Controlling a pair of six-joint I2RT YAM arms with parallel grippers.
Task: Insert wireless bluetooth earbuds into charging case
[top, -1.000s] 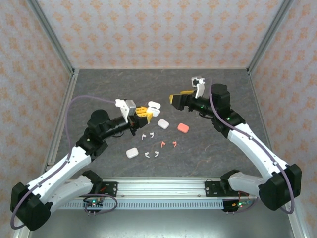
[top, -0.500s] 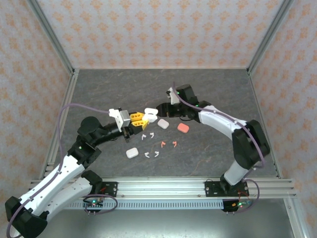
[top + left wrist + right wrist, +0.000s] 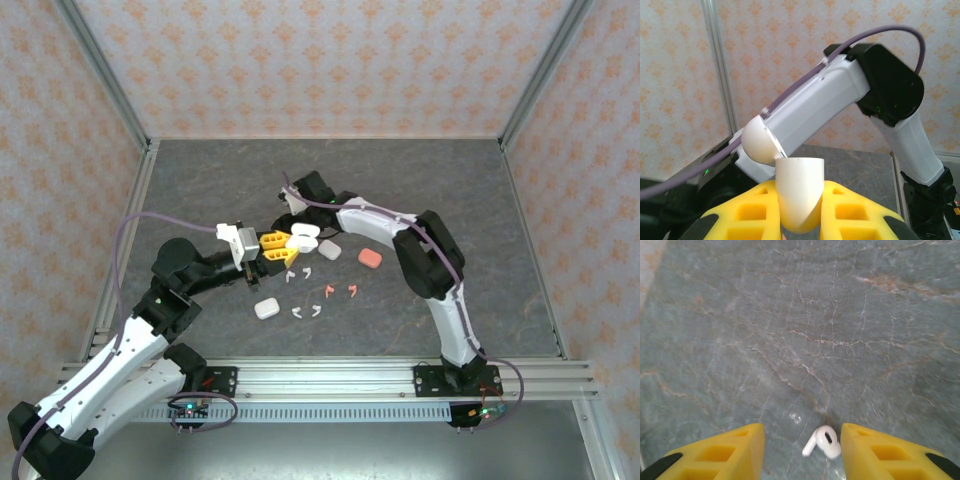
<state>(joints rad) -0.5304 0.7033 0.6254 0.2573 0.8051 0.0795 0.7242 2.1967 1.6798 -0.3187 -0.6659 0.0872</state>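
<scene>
Table (image 3: 200, 190): dark grey slab with a stone pattern. Seen close in the right wrist view, it has fine branching pale veins and a few rust-coloured streaks.
Left gripper (image 3: 800, 220): yellow moulded fingers with square pockets, closed tight on the open charging case.
Open charging case (image 3: 799, 192): smooth white plastic. The rounded tub is clamped between the fingers, and the domed lid (image 3: 760, 145) is hinged up and back (egg-like in outline).
Right gripper (image 3: 802, 435): the same yellow pocketed fingers, low over the table. The jaws stand partly apart and grip nothing.
White earbud (image 3: 823, 441): glossy, with a bulbous head, a dark oval vent and a short stem. It lies on the table between the right gripper's fingers, much nearer one finger than the other.
White earbuds (image 3: 290, 274): four tiny hooked pieces, loose on the table just in front of the held case.
Salmon-pink earbuds (image 3: 329, 291): two of the same shape, side by side to the right of the white ones.
Closed white cases (image 3: 330, 250): two round-edged pebbles, one beside the held case and one nearer the arm bases.
Salmon-pink case (image 3: 370, 258): a closed, smooth pebble, right of the white one.
Walls (image 3: 300, 70): cream paper with a repeating orange ornament, framed by aluminium rails.
</scene>
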